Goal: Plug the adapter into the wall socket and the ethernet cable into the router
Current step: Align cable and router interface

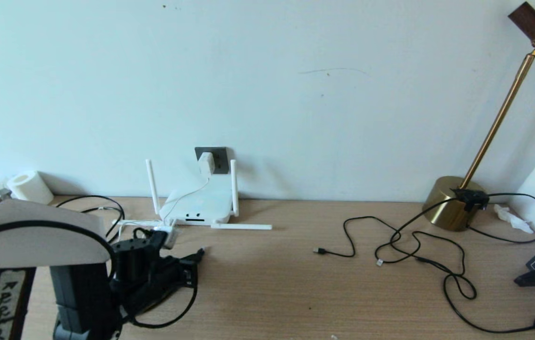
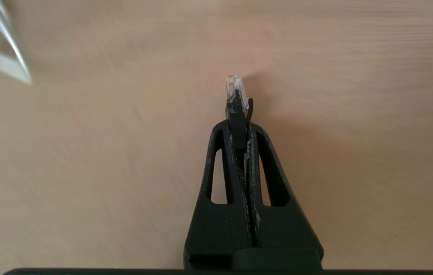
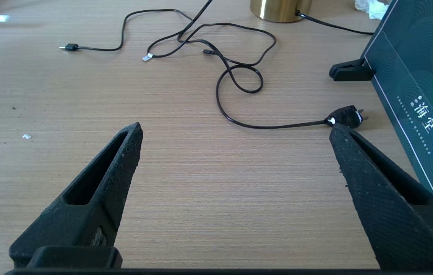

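**Ethernet connector pinched in left claw, adapter already in socket**

The left claw (image 2: 239, 130) is clamped on the clear clip connector of the thick glossy black ethernet cable (image 2: 236, 100), above the wooden surface (image 1: 267, 283), near the flat white four-antenna router (image 1: 199, 204). The small white cube adapter (image 1: 206, 163) sits in the dark grey wall socket (image 1: 220, 156) behind the router. The right claw (image 3: 235, 152) is spread wide, holding nothing.

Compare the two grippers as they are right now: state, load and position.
The left gripper is shut; the right gripper is wide open. The left pinches the ethernet cable just behind its clear connector; the right holds nothing. The left is over the table in front of the router; the right faces the lamp cords on the other side. Both have black, slotted, wedge-shaped fingers.
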Available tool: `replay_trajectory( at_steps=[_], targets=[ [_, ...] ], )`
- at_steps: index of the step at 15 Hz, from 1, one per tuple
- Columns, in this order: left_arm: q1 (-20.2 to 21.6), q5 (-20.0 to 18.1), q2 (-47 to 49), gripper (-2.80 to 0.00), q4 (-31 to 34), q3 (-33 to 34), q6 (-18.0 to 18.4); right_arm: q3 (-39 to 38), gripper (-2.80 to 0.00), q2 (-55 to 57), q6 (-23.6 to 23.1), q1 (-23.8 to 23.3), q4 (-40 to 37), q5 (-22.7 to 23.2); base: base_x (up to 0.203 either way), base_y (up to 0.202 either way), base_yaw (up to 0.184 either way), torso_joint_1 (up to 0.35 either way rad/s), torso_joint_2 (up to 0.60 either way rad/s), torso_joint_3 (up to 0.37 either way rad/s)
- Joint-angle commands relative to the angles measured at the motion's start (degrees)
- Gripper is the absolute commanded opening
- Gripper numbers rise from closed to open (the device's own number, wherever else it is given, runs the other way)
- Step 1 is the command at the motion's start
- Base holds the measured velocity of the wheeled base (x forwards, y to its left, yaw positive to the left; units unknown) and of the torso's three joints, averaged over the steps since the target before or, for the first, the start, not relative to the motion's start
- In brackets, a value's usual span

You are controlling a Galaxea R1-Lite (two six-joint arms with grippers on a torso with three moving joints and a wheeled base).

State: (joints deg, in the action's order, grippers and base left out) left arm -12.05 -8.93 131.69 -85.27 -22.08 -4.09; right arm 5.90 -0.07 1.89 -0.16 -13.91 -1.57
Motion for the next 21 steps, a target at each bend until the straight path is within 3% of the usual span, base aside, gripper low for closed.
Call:
replay_trajectory(
  at_steps=[1,6,9,10,11,15,18,21],
  targets=[
    [1.54,-4.38,-4.45,-2.8,-1.32,3.23,-6.48,-0.01,0.0,0.07,0.04,-0.01,-0.07,-0.01,0.0,0.0,0.0,0.0,0.0,0.0],
    [-0.79,-11.7,-25.25,-2.8,-1.2,6.94,-9.4,-0.01,0.0,0.07,0.04,-0.02,-0.07,-0.01,0.0,0.0,0.0,0.0,0.0,0.0],
    [-11.03,-15.23,-31.09,-2.8,-0.38,-2.06,-10.22,-0.01,0.0,0.07,-0.03,-0.02,-0.07,-0.01,0.0,0.0,0.0,0.0,0.0,0.0],
    [-13.1,-15.47,-31.47,-2.8,2.21,-6.55,-7.67,-0.01,0.0,0.07,-0.04,-0.02,-0.07,-0.01,0.0,0.0,0.0,0.0,0.0,0.0],
    [-14.69,-15.64,-32.36,-2.8,8.21,-9.8,-2.39,-0.09,0.0,0.07,-0.48,0.04,-0.07,-0.02,0.0,0.0,0.0,0.0,0.0,0.0],
    [-23.44,-14.22,-39.79,-2.8,41.72,-21.57,17.13,-0.44,0.0,0.07,-7.6,0.07,0.09,2.42,0.0,0.0,0.0,0.0,0.0,0.0],
    [-32.81,-6.15,-41.73,-2.8,57.52,-29.38,32.14,4.19,0.0,1.53,-1.65,0.02,2.0,3.78,0.0,0.0,0.0,0.0,0.0,0.0],
    [-39.49,1.46,-41.47,-2.8,59.94,-30.75,42.39,18.04,0.0,14.44,11.33,0.02,-2.59,10.76,0.0,0.0,0.0,0.0,0.0,0.0]
  ],
)
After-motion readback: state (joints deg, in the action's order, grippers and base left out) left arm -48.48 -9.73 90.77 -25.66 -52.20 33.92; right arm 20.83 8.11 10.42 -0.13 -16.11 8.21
